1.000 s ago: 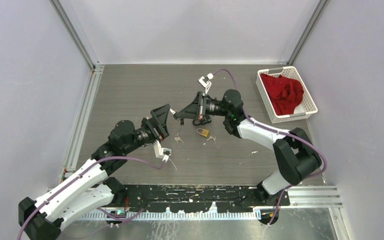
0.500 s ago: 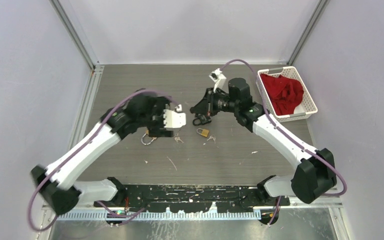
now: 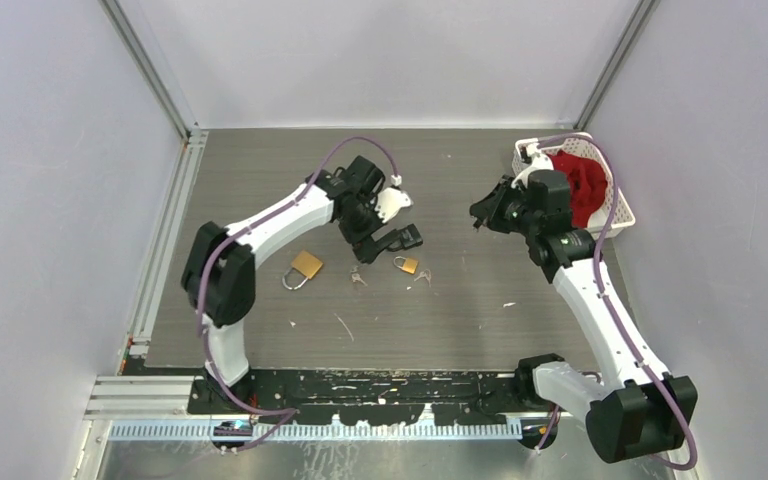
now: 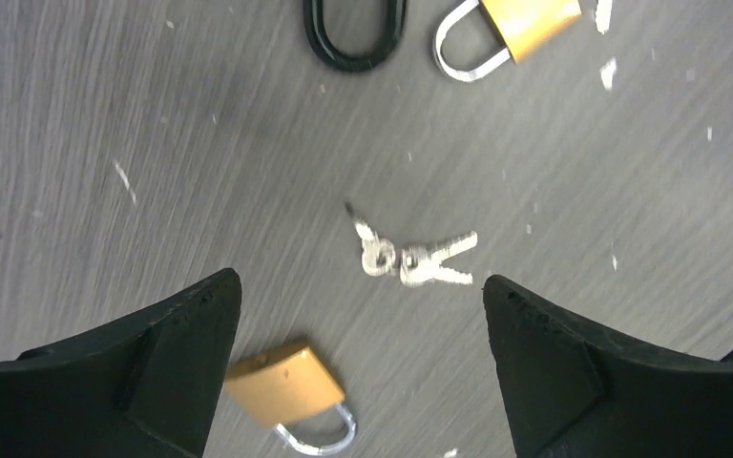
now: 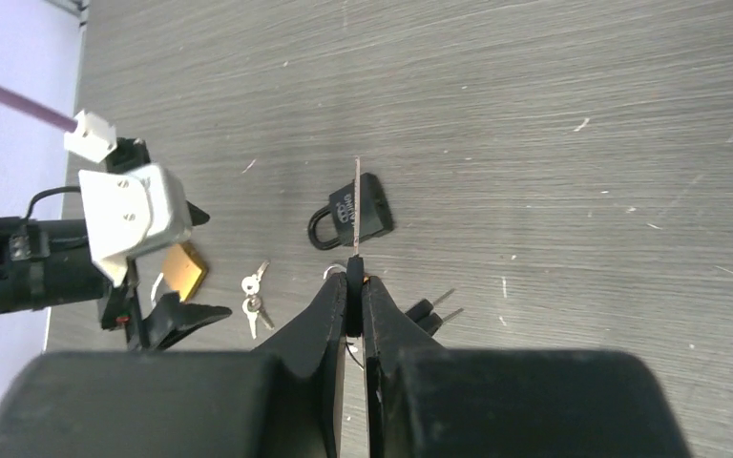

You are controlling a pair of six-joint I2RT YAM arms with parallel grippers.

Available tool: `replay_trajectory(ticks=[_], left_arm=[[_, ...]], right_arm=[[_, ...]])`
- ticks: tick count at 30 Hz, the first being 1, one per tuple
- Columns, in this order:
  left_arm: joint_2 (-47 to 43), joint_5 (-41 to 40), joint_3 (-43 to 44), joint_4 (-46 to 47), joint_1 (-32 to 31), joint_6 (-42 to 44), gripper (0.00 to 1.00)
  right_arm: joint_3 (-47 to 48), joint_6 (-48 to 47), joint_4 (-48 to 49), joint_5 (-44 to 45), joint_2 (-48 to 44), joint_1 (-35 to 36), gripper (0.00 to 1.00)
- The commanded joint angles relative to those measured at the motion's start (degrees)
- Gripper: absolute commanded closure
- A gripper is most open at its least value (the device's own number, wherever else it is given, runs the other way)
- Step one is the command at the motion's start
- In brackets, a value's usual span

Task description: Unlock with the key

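Observation:
My right gripper [image 3: 480,212] [image 5: 353,280] is shut on a black-headed key [image 5: 354,270], held above the table right of centre, blade [image 5: 356,205] pointing toward a black padlock [image 5: 358,210] [image 3: 401,238]. Two more black-headed keys [image 5: 425,311] hang beside my fingers. My left gripper [image 3: 363,240] [image 4: 358,281] is open over a bunch of silver keys [image 4: 418,260] [image 3: 358,278], with a large brass padlock [image 4: 282,386] [image 3: 305,266] just near it. A small brass padlock [image 3: 406,265] [image 4: 515,27] lies by the black one.
A white basket [image 3: 615,212] with a red cloth [image 3: 578,190] stands at the back right, close behind my right arm. Another small key bunch [image 3: 422,277] lies right of the small brass padlock. Metal rails run along the table's left and near edges.
My left arm has come down over the silver keys. My right gripper has drawn back to the right, away from the black padlock, still holding the key.

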Motion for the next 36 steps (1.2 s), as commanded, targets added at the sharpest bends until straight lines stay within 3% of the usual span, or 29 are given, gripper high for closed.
replay_trajectory(ticks=[1,10,19,36], left_arm=[[4.57,5.67,6.25,4.97,1.17,-8.01,0.02],[14.53,7.79,15.04,11.15,0.06,-12.13,0.01],[18.65,5.82,15.0,13.99,-2.51,-8.31,0.0],[22.25,7.48,17.88,16.24,-2.75,-6.11,0.11]], right_arm=[[0.01,0.54,-0.47,0.94,-0.77,-2.04,0.99],[-1.66,-0.15,-0.3,0.06,-0.64,-2.55,0.99],[-1.79,-0.01,0.38,-0.62,-1.29,-2.63,0.99],[-2.8,1.08,2.07,-4.32,-2.05,-2.72,0.99]])
